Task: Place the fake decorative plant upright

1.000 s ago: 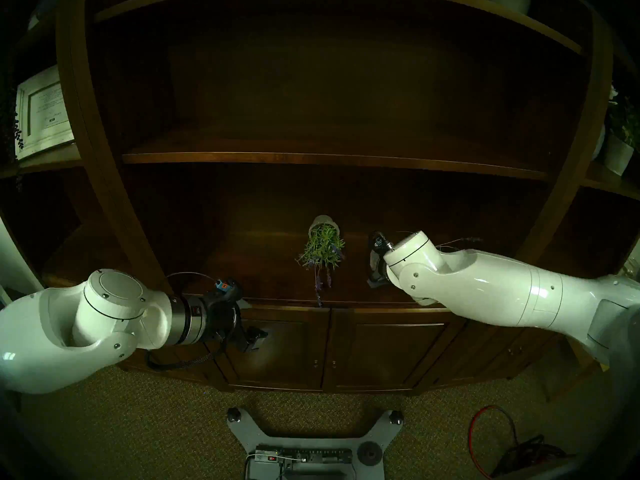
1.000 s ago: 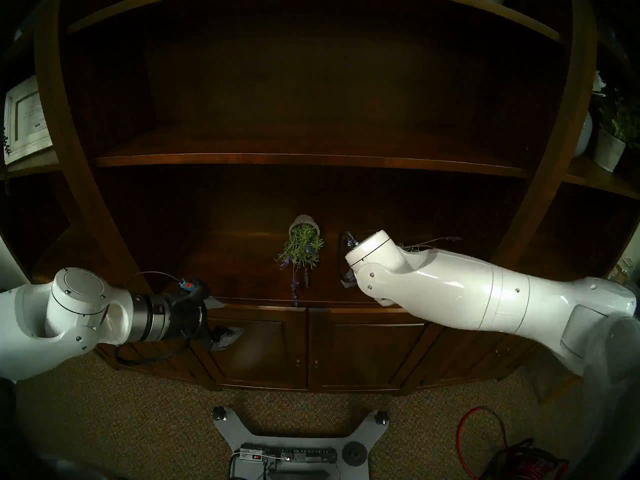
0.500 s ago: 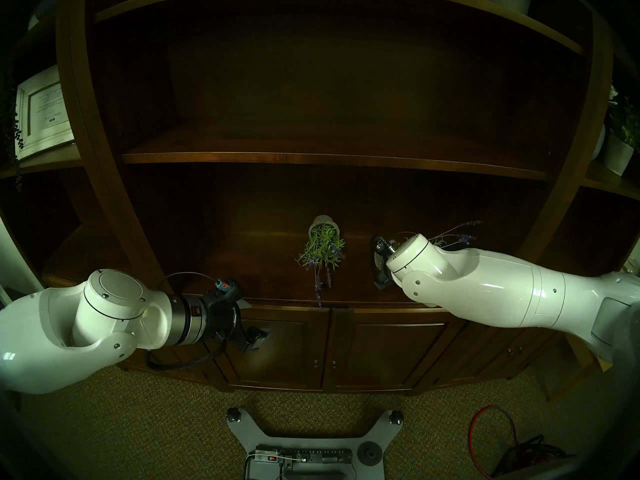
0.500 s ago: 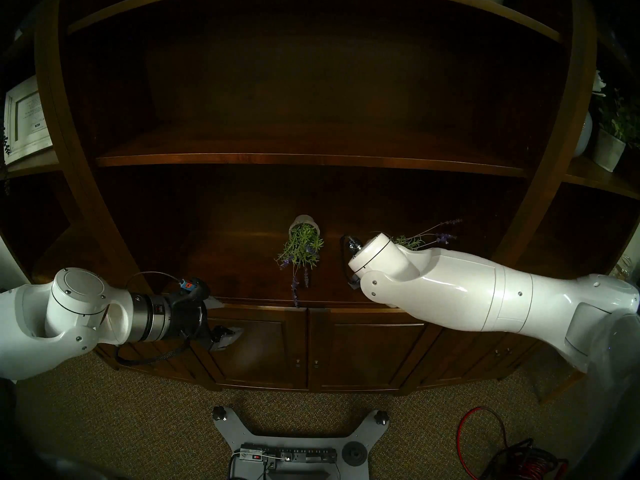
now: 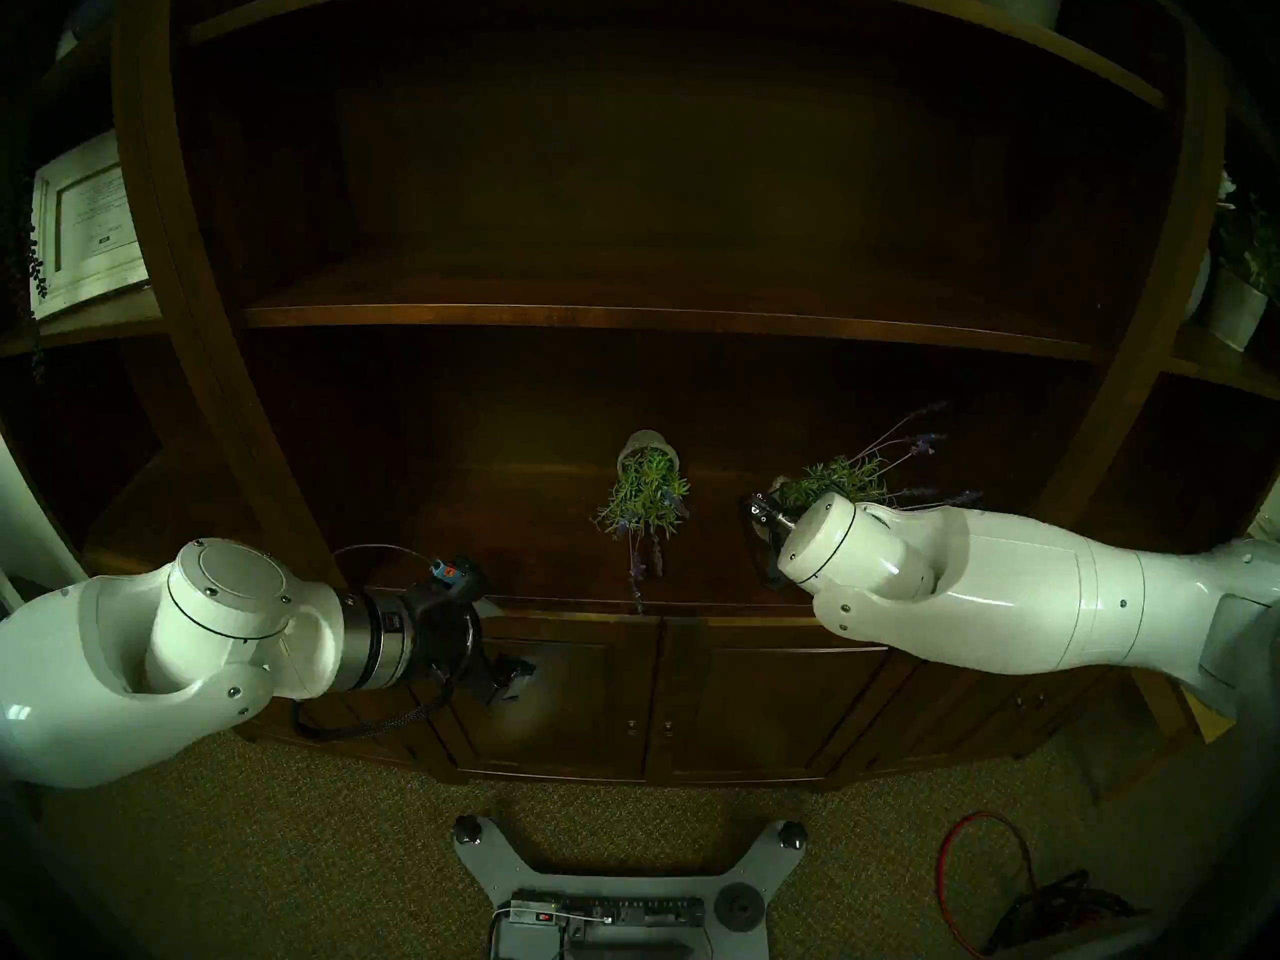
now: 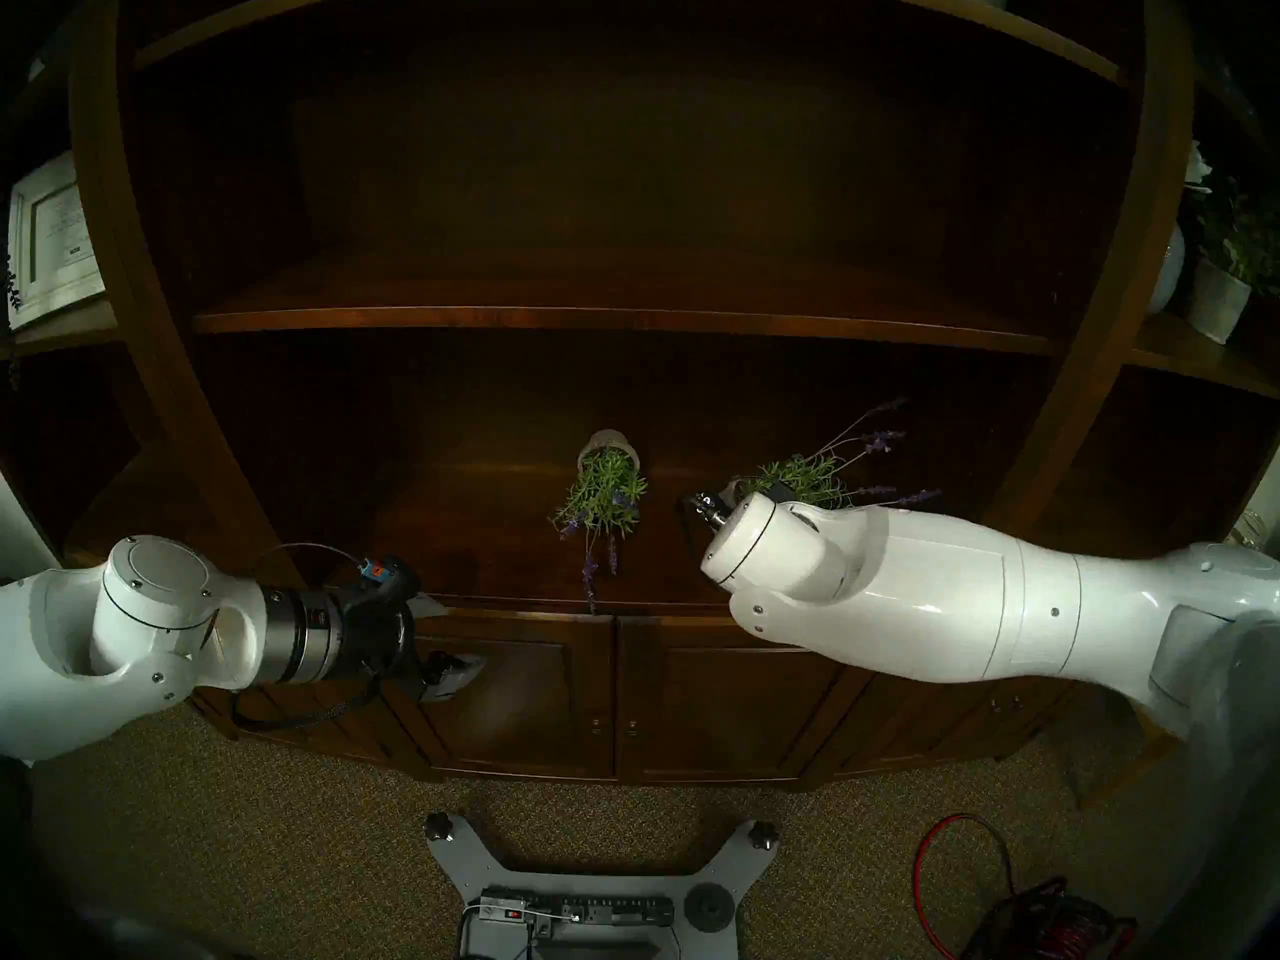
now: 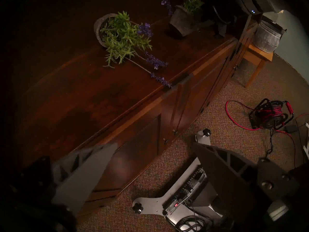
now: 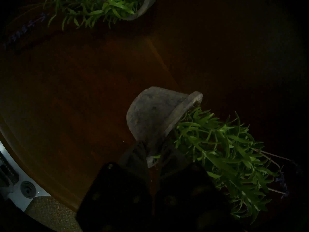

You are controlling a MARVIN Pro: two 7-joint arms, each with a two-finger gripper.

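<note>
Right end effector (image 8: pixel 153 161) clenching pot rim of tilted plant (image 8: pixel 160 119), frame centre, levering it upright; left end effector (image 7: pixel 150 161) released, idling lower frame.

A tipped plant (image 5: pixel 647 494) lay in the middle of the counter (image 5: pixel 485 522), the shelf board (image 5: pixel 623 318) hung low above, and the left side was bare wood.

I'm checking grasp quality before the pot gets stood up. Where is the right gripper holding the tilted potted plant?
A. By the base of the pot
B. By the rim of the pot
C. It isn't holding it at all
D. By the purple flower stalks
B: in the right wrist view the right gripper is pinched shut on the rim of the tilted potted plant, one finger outside, one among the leaves.
</note>
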